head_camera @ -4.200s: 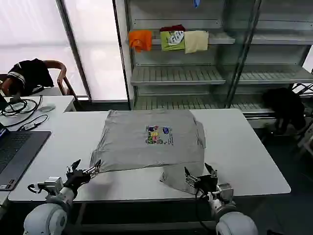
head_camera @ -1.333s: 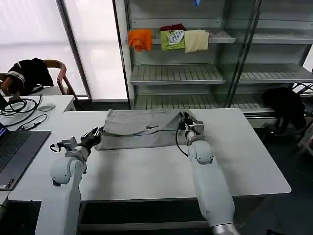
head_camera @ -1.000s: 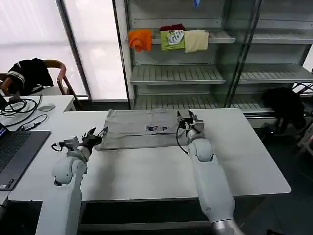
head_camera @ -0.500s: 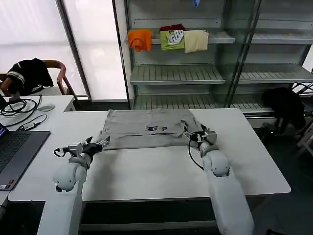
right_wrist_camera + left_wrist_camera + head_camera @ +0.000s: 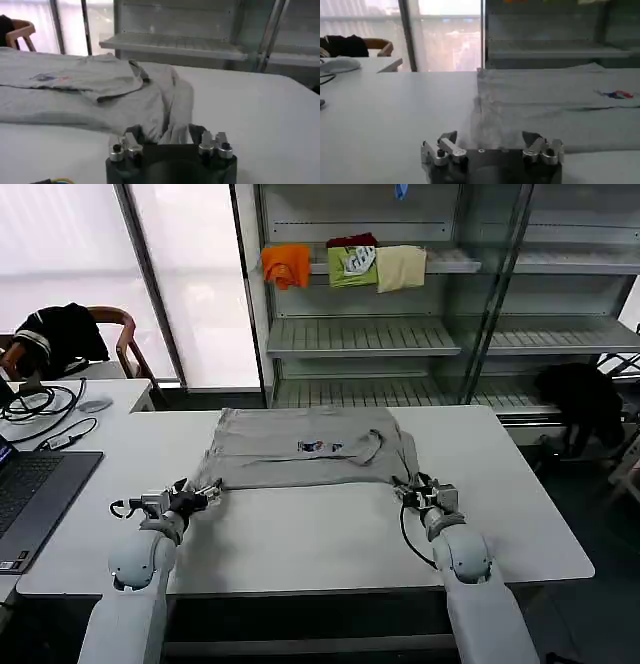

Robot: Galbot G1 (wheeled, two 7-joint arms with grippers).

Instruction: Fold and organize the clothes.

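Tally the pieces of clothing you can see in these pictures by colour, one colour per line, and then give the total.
Light grey: 1, the shirt on the white table
Orange: 1, folded on the shelf
Green: 1, folded on the shelf
Cream: 1, folded on the shelf
Dark red: 1, behind the green one
Black: 2, on the chair and beside the table
Total: 7

Light grey shirt [image 5: 300, 448] folded in half, flat on the table, chest print up

free: bare counter [image 5: 310, 534] in front of the grey shirt [image 5: 300, 449] and right of it | blocked: shelf [image 5: 400, 334] close behind | left: laptop [image 5: 35, 494], cables [image 5: 45, 419]
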